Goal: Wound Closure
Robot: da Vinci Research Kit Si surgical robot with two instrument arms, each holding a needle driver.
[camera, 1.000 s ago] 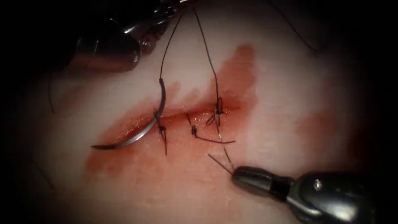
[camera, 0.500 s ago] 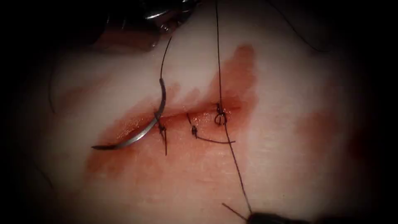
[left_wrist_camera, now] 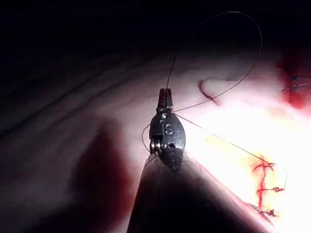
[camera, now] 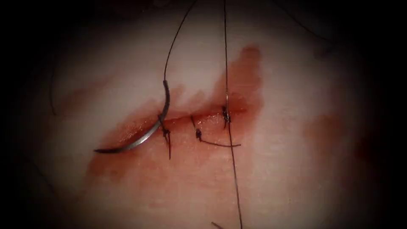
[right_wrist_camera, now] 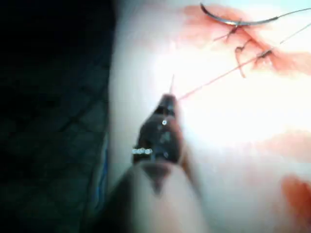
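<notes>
Across the left end of the red, wet cut (camera: 178,118), at nine o'clock from the tightened dark knot (camera: 226,115), the curved steel needle (camera: 144,135) lay free. Left needle driver (left_wrist_camera: 165,98) and right needle driver (right_wrist_camera: 168,100) each clamped the taut dark thread (camera: 231,148).

I see a dark quilted cloth (right_wrist_camera: 53,121) beside the lit area, with a blue edge (right_wrist_camera: 103,160). Bright light at centre, everything beyond falls to black.
</notes>
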